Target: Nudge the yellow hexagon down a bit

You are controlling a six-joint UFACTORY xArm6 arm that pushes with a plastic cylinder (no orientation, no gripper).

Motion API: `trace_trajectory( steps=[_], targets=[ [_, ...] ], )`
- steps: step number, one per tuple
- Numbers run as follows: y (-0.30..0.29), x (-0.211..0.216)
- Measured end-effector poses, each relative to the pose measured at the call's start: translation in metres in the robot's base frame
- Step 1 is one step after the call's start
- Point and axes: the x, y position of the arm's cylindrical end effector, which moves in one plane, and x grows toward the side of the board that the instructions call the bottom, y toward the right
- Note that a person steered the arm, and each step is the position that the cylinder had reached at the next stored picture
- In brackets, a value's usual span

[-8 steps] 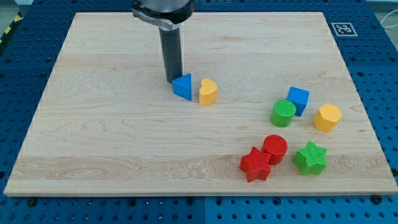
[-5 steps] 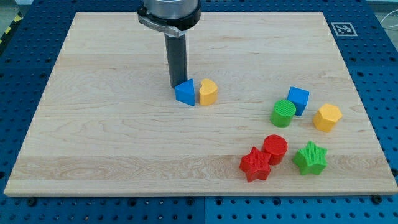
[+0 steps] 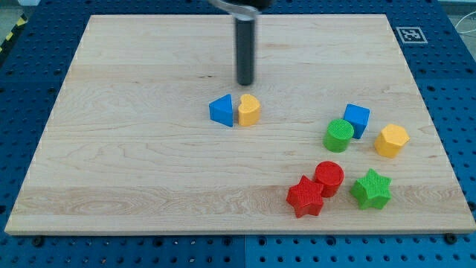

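Note:
The yellow hexagon [image 3: 391, 140] lies near the board's right edge, just right of the blue cube [image 3: 357, 119] and the green cylinder [image 3: 338, 135]. My tip [image 3: 245, 83] is near the board's top middle, just above the blue triangle [image 3: 221, 110] and the yellow heart-shaped block [image 3: 249, 109], which have a small gap between them. The tip stands apart from both and far to the left of the yellow hexagon.
A red cylinder [image 3: 329, 178], a red star [image 3: 306, 196] and a green star [image 3: 370, 188] sit below the hexagon near the view's bottom right. The wooden board [image 3: 134, 149] rests on a blue pegboard. A marker tag [image 3: 412, 34] is at the top right corner.
My tip has moved right and up the board, away from the blue triangle it was touching. The blue triangle had slid slightly right and down, just short of the yellow heart. Other blocks have not moved.

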Motion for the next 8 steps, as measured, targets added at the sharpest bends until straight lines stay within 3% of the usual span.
trace_trajectory(
  steps=[2, 3, 4, 8],
  targets=[
    [0.145, 0.028],
    [0.192, 0.065],
    [0.206, 0.097],
    [0.124, 0.093]
  ],
)
